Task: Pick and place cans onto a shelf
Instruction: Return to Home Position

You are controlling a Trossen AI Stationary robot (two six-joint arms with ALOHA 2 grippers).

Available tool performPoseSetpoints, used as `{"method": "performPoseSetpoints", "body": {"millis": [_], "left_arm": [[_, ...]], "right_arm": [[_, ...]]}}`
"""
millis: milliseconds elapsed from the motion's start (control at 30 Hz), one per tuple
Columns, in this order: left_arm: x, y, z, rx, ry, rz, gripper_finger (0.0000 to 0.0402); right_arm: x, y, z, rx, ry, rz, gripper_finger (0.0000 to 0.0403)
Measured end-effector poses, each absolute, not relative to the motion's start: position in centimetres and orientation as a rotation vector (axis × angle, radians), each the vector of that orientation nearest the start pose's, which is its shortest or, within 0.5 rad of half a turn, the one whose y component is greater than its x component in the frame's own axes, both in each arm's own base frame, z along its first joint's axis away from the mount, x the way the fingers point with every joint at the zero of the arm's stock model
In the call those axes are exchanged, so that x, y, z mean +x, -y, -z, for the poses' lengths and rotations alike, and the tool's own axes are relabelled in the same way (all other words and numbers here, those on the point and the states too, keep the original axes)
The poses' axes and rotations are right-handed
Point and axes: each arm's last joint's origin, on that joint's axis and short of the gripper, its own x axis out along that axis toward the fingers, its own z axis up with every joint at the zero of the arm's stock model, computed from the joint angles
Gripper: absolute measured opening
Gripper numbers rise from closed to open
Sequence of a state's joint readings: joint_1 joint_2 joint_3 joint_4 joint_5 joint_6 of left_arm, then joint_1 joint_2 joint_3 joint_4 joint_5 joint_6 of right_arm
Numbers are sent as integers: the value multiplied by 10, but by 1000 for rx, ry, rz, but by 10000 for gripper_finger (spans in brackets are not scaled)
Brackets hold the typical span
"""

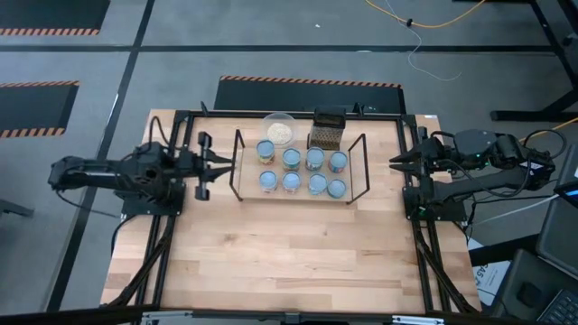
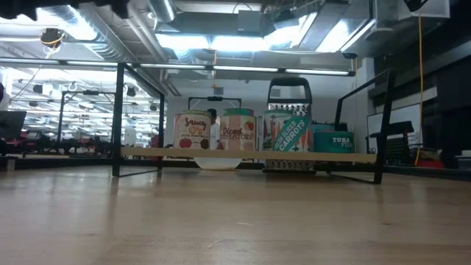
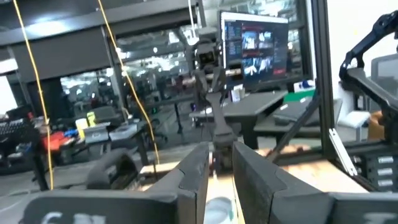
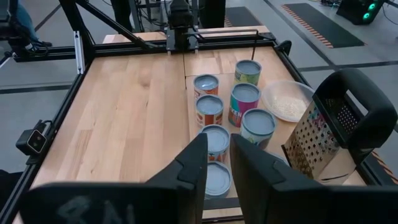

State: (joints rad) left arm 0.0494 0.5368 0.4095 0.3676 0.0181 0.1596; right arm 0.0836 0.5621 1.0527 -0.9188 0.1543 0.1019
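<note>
Crowding is the risk: eight cans [image 1: 302, 171] already sit close together on the shelf [image 1: 353, 195], so either empty, slightly parted gripper, left [image 1: 204, 166] or right [image 1: 398, 162], could topple neighbours.

8 cans [image 1: 302, 171] upright on shelf [image 1: 248, 194].

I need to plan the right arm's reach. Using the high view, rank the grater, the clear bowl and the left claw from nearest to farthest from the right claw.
Measured from the right claw, at the table's right edge:
1. Grater: nearest, at the shelf's back right.
2. Clear bowl: farther left, beside the grater at the shelf's back.
3. Left claw: farthest, beyond the shelf's left end.
</note>
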Motion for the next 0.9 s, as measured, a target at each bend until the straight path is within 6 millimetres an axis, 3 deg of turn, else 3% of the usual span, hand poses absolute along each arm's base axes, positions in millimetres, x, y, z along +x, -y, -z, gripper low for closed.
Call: {"method": "performPoseSetpoints", "body": {"millis": [267, 533, 900], "left_arm": [[91, -6, -289, 170, 223, -109, 66], [57, -4, -269, 147, 145, -104, 66], [78, -6, -222, 115, 53, -96, 66]], "right_arm": [[72, -2, -373, 49, -421, 91, 72], [72, -2, -373, 48, -421, 91, 72], [72, -2, -373, 46, -420, 91, 72]]}}
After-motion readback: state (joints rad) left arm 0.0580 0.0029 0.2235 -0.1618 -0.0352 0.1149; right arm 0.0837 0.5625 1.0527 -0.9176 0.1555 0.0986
